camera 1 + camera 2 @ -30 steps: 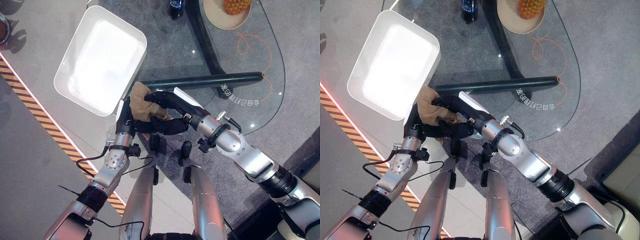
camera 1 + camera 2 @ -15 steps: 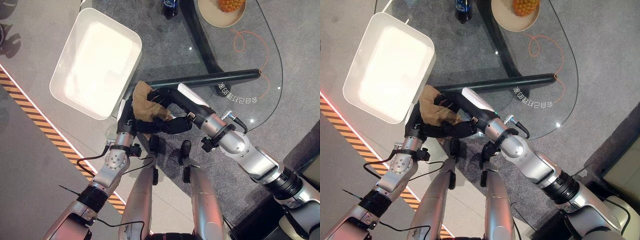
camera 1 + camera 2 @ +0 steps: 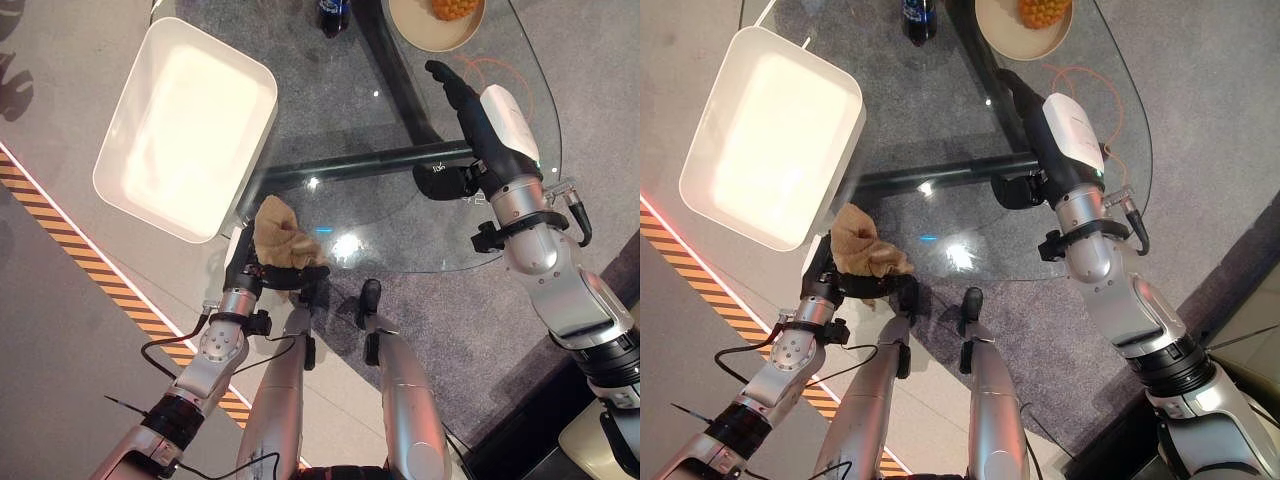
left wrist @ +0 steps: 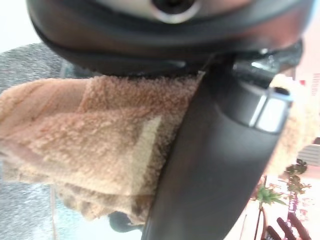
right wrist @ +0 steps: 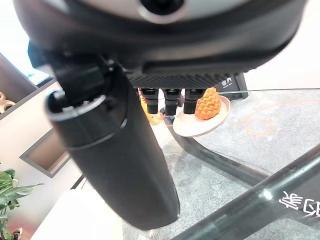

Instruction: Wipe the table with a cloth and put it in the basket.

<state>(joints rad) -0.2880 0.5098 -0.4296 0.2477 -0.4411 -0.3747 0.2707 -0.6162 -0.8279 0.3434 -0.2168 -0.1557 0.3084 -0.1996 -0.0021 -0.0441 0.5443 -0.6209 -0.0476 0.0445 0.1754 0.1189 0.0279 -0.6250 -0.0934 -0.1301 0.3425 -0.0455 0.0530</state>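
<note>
A tan cloth (image 3: 279,234) is bunched at the near edge of the glass table (image 3: 400,225), and my left hand (image 3: 256,274) is shut on it from below. In the left wrist view the cloth (image 4: 75,135) lies pressed under the dark thumb (image 4: 215,165). The white basket (image 3: 185,120), a shallow rectangular tub, sits just beyond the cloth to the left. My right hand (image 3: 482,112) hovers over the far right of the table with straight fingers, open and holding nothing, well apart from the cloth.
A plate with an orange fruit (image 3: 436,14) and a dark bottle (image 3: 333,12) stand at the table's far edge. An orange cord loop (image 3: 500,72) lies by the right hand. A dark bar (image 3: 370,160) runs under the glass. Striped floor tape (image 3: 60,235) runs at left.
My right hand has let go of the cloth and swung away to the far right over the table. The left hand keeps hold of the cloth at the near edge.
</note>
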